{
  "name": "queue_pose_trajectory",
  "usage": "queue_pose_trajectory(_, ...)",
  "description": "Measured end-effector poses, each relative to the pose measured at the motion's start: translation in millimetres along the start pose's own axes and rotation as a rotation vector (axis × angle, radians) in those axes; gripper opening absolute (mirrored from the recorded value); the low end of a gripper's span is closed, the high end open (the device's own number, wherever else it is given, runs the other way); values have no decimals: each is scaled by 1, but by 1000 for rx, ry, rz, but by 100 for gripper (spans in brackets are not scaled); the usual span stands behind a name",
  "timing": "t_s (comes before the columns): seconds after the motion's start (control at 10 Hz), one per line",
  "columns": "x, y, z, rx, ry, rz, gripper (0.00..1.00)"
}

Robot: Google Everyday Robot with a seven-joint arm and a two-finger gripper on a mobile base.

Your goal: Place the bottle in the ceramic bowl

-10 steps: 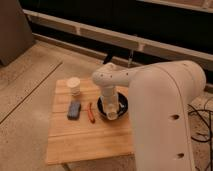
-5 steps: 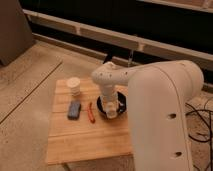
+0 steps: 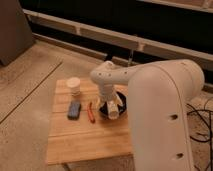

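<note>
The ceramic bowl (image 3: 120, 101) is a dark, glossy round dish on the right part of the wooden table (image 3: 85, 137). A small pale bottle (image 3: 114, 112) lies tilted over the bowl's front rim, partly inside it. My gripper (image 3: 109, 103) hangs at the end of the white arm, directly above the bowl and against the bottle's upper end. The arm's wrist hides most of the bowl's inside, and I cannot tell whether the bottle rests on the bowl or is held.
A squat cream ribbed cup (image 3: 74, 86) stands at the table's back left. A blue flat object (image 3: 74, 109) and a thin red-orange item (image 3: 91, 113) lie left of the bowl. The arm's large white body (image 3: 165, 115) covers the table's right side. Cables (image 3: 202, 115) lie on the floor at right.
</note>
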Motion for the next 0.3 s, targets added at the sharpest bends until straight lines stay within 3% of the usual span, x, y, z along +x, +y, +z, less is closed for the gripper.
queue_pose_trajectory(0.1, -7, 6, -13, -7, -33, -15, 80)
queue_pose_trajectory(0.2, -19, 21, -38, -25, -97, -52, 80)
queue_pose_trajectory(0.3, -22, 26, -43, -31, -112, -63, 80)
